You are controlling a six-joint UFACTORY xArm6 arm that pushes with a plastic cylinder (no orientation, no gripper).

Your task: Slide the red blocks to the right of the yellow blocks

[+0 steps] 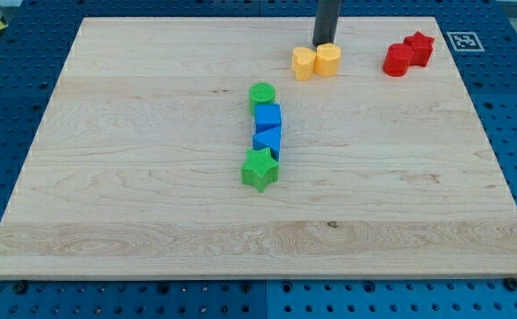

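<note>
Two yellow blocks stand side by side near the view's top, right of centre: a heart-like yellow block [304,64] and a yellow hexagon-like block [327,59], touching. Two red blocks stand touching at the view's top right: a rounded red block [397,60] and a red star-like block [419,47]. They lie to the right of the yellow blocks, with a gap between. My tip [321,43] comes down from the view's top and rests just behind the yellow blocks, against the right yellow one.
A column of blocks stands in the board's middle: a green cylinder [261,96], a blue cube [268,117], a blue triangle-like block [267,140] and a green star [259,169]. The wooden board [152,177] lies on a blue pegboard; a marker tag [463,40] sits at the top right.
</note>
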